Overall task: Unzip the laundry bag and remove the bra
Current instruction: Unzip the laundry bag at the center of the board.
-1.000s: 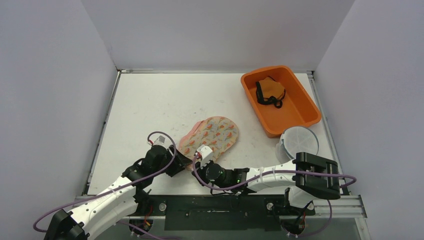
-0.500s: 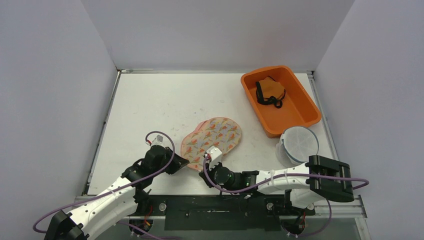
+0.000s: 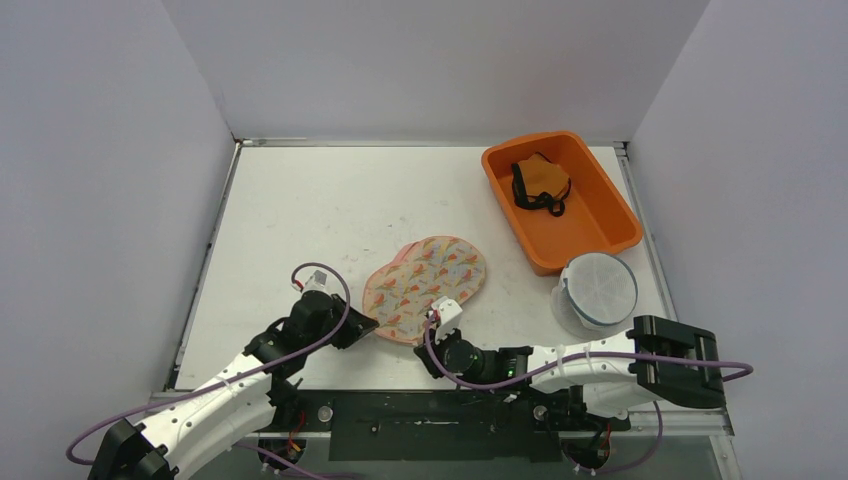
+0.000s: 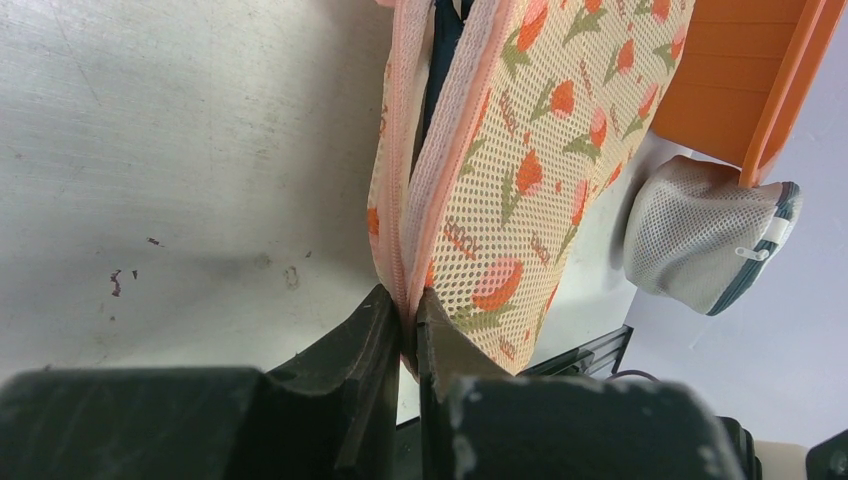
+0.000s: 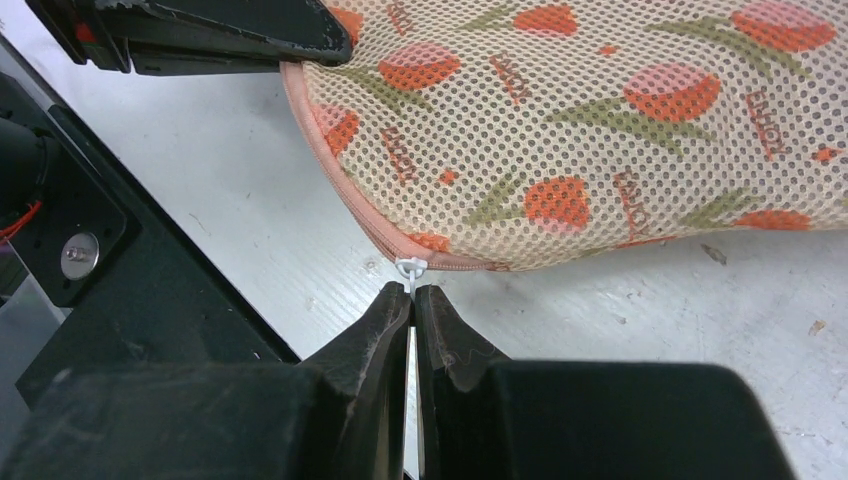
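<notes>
Floral mesh laundry bag (image 3: 425, 287) at middle of desk (image 3: 300, 200) near edge. Closed left gripper (image 4: 408, 305) clamps bag seam; closed right gripper (image 5: 412, 295) pinches zipper pull (image 5: 410, 267). Best: left anchors, right draws pull along curve, low, steady.

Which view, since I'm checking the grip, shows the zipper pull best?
Right wrist: the zipper pull is close and sharp, pinched in the right hand at the laundry bag's edge. Top external leaves it too small to make out; left wrist doesn't show it.
</notes>
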